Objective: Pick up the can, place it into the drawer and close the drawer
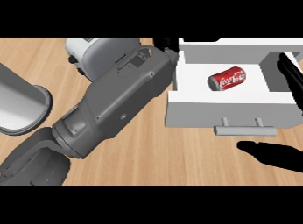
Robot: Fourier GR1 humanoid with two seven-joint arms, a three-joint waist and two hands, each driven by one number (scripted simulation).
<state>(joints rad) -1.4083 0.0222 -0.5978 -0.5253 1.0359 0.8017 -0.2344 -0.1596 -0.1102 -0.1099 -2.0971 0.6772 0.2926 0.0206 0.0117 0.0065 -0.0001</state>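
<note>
The can (pixel 227 78) is found lying on its side inside the open drawer (pixel 229 113), resting on the drawer floor, clear of the walls as far as can be judged. It is located well to the right hand's left, about level with that hand's raised fingers. No hand is touching it.

The right hand is shown near the lower right, just in front of the drawer handle (pixel 244 129) but apart from it. Its fingers are extended and relaxed; nothing is pinched or enclosed.

The left forearm (pixel 109 109) is extended diagonally toward the drawer's left wall. The left hand (pixel 167 48) is largely hidden at that wall; whether its fingers are spread or curled cannot be told.

Handling notes: the can is judged to be light, rigid and thin-walled, with a smooth, slippery surface. On its side it is expected to roll freely if the drawer is jolted. No further hold on the can is required.

The remaining step is judged to be closing. The drawer is best taken at the handle or front panel, and pushed evenly so that the can is not thrown about.

A grey cylinder (pixel 15 103) and a white appliance (pixel 99 50) are present to the left of the left forearm.
</note>
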